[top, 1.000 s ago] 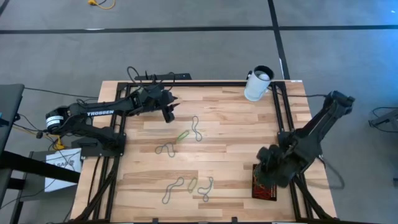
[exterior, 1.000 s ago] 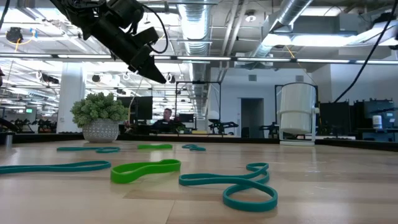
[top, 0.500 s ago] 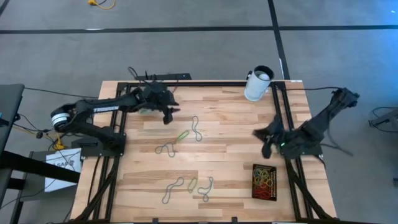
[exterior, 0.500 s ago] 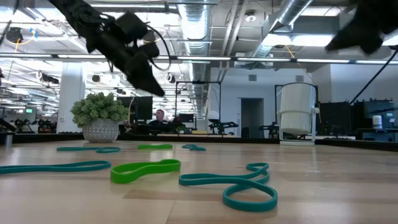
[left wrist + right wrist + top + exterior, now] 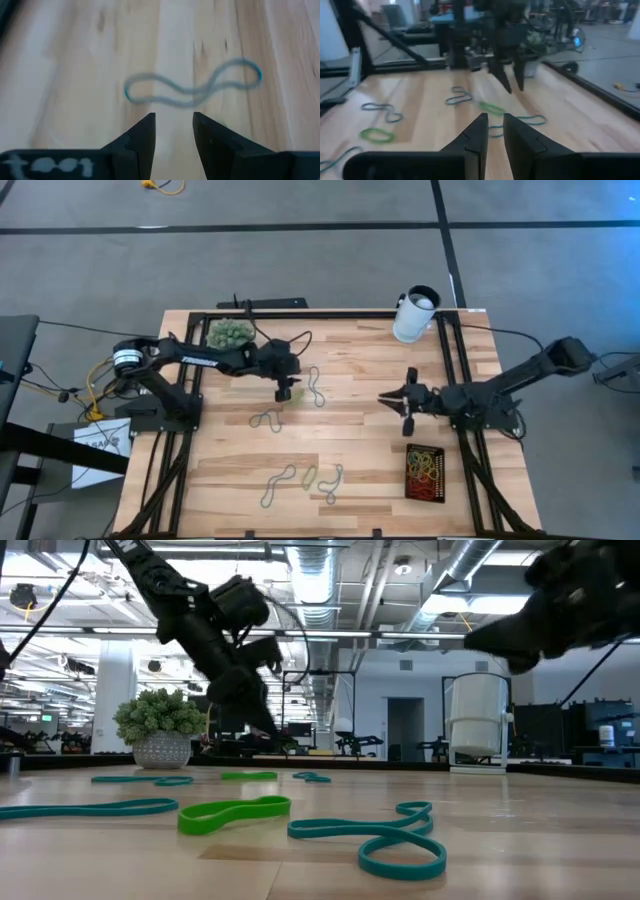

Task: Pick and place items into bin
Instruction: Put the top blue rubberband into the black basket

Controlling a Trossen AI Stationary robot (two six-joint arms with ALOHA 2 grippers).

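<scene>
A pale wooden table (image 5: 360, 450) stood on a grey floor, with an open workspace of ducts and ceiling lights behind it in the low view. The left gripper (image 5: 284, 391) hung over the middle of the table, its jaws parted by a narrow gap and holding nothing. Just ahead of its fingertips (image 5: 145, 131) a blue-grey rubber band (image 5: 192, 90) lay flat in a figure-eight, apart from both fingers. In the high view a green band (image 5: 294, 398) lay just beside that gripper, and a grey loop (image 5: 266, 419) lay near it on the side toward the table's front.

The right gripper (image 5: 404, 402) reached in from the table's right edge, pointing toward the left gripper, well apart from it. Its jaws stood close together with a slim gap between them, empty. Past its fingertips (image 5: 479, 131) a green band lay on the wood, with the other arm's gripper (image 5: 509, 72) farther off.

The black bin (image 5: 428, 472) sat just in front of the right gripper, near the table's front right, with red and yellow bands (image 5: 426, 470) inside. More loops (image 5: 305, 478) lay near the front edge. A white cup (image 5: 415, 314) and a green spiky ball (image 5: 230, 332) stood at the far side.
</scene>
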